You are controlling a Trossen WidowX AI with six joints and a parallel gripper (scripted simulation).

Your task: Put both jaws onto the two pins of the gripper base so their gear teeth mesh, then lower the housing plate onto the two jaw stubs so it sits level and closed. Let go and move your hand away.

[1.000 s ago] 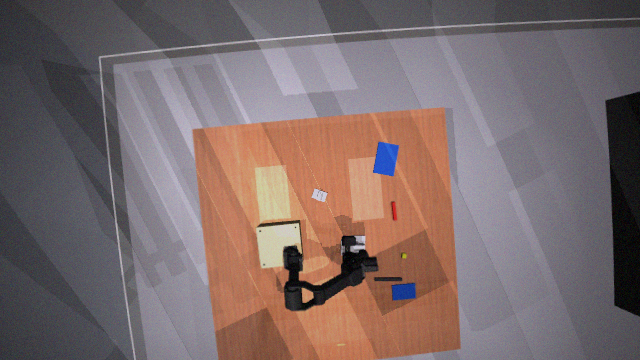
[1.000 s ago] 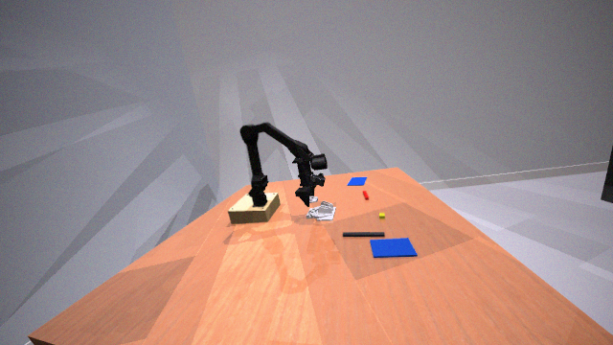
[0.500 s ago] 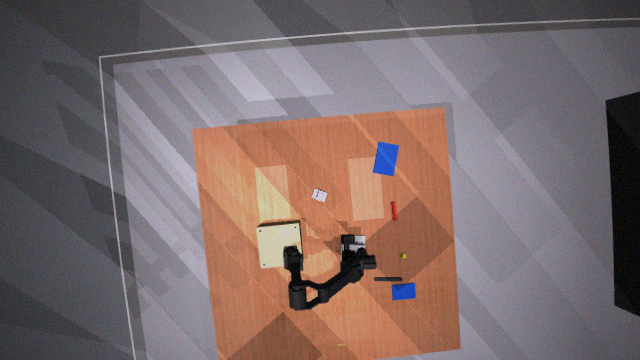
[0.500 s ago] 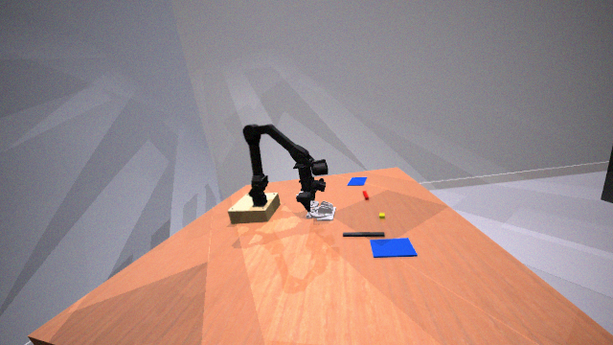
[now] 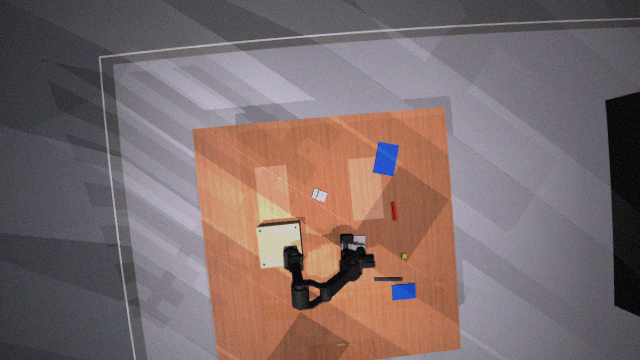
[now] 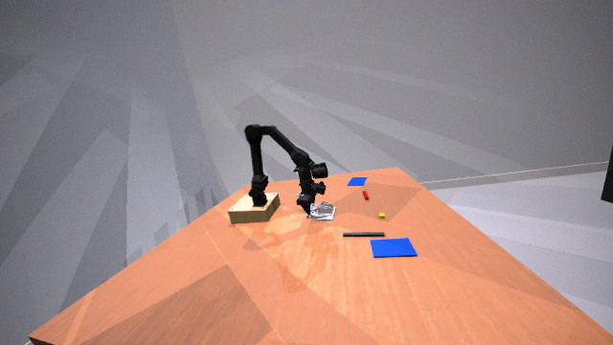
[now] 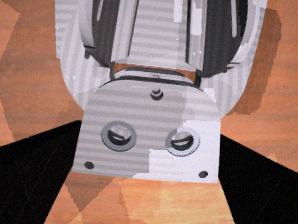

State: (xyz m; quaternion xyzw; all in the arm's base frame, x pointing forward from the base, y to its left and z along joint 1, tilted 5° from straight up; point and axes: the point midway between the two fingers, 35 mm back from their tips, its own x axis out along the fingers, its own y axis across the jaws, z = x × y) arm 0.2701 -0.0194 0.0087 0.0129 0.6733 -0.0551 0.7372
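My gripper [image 5: 348, 244] [image 6: 306, 214] [image 7: 149, 133] is shut on the light grey housing plate [image 7: 150, 112], one black finger at each side edge. The plate is over the near end of the white gripper base [image 5: 359, 240] [image 6: 327, 218] [image 7: 69, 62]. Grey and dark shapes show inside its two ringed holes; whether the stubs are through them, or the plate is fully down, I cannot tell. The left jaw [image 7: 102, 37] and right jaw [image 7: 225, 42] lie on the base beyond the plate, with a gap between them. Their gear ends and the pins are hidden under the plate.
A small white piece [image 5: 319, 195] lies behind the arm. A pale box [image 5: 272, 242] [image 6: 249, 214] is under the arm's base. To the right are a red bar [image 5: 394, 211] [image 6: 365, 195], yellow cube [image 5: 404, 256] [image 6: 381, 216], black bar [image 5: 388, 279] [image 6: 364, 234] and two blue sheets [image 5: 386, 159] [image 6: 394, 247].
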